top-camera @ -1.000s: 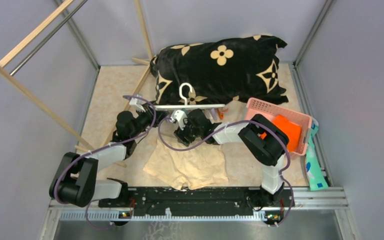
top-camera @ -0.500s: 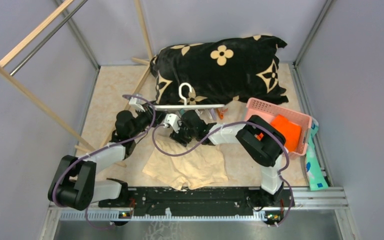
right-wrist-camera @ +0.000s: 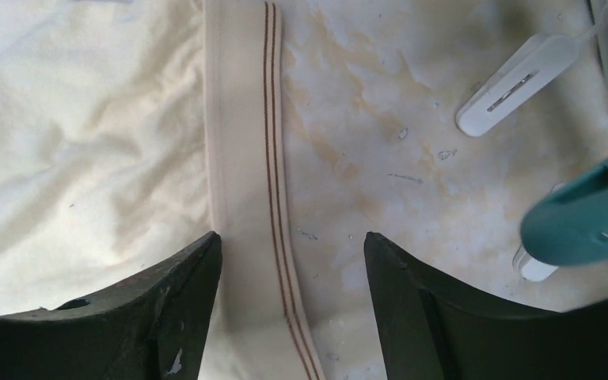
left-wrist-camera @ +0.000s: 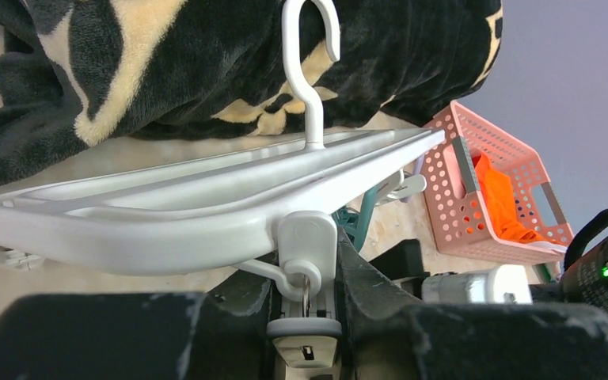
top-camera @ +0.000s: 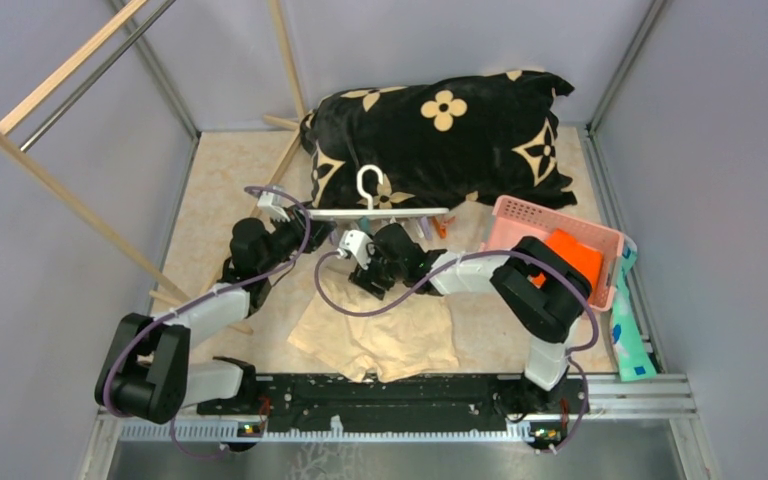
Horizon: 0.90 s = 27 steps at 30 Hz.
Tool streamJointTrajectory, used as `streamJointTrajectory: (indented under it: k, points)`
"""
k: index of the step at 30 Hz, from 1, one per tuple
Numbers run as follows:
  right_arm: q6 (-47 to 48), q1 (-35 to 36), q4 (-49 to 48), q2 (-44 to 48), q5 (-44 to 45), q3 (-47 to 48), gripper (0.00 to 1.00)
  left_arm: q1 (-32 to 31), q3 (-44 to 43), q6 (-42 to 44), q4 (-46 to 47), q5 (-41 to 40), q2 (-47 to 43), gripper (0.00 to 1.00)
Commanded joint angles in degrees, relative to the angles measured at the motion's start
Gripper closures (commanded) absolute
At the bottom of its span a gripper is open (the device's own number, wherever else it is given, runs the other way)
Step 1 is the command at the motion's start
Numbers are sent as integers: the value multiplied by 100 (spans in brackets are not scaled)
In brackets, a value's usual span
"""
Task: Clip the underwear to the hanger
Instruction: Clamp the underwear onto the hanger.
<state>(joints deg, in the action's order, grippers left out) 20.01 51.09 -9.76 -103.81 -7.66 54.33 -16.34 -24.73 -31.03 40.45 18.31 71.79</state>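
A black blanket (top-camera: 440,140) with cream flowers lies heaped across the far worktop (top-camera: 220,190). A pink basket (top-camera: 520,210) at right holds an orange cloth (top-camera: 575,258). A wooden rack (top-camera: 60,200) leans at left.

Seen from the hanger (top-camera: 380,212): the blanket (top-camera: 440,135) blocks 12 o'clock, seemingly touching the hook. The basket (top-camera: 525,210) closes 3 o'clock, and the wooden rack (top-camera: 70,208) slants across 9. The left arm (top-camera: 210,305) and right arm (top-camera: 470,270) crowd 4 to 8. The blanket also blocks 10 and 11.
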Motion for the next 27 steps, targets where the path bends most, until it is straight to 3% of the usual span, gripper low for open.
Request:
streamJointTrajectory:
  k: [1,6,9,15,17,19,23,27]
  points:
    - [-628,-279,-247,602,-787,-31,32,63,-174,128,-149,4,-96,100]
    - [-1636,-681,-128,631,-1152,178,17,61,-188,159,-224,10,-147,100]
    - [-1692,-705,435,468,-1076,451,13,61,-191,166,-292,-9,-186,100]
    - [-2430,-707,-518,1092,120,-318,4,62,-186,196,-387,-63,-253,100]
    - [-2431,-750,-403,1165,133,-320,4,61,-183,202,-384,-62,-251,100]
    - [-2320,-903,-28,1038,-546,-117,4,61,-191,185,-373,-60,-232,100]
    - [-2326,-1142,577,496,-1619,259,24,61,-209,199,-398,-33,-238,100]
    - [-2368,-1145,734,236,-1789,335,27,61,-233,235,-478,-61,-292,100]
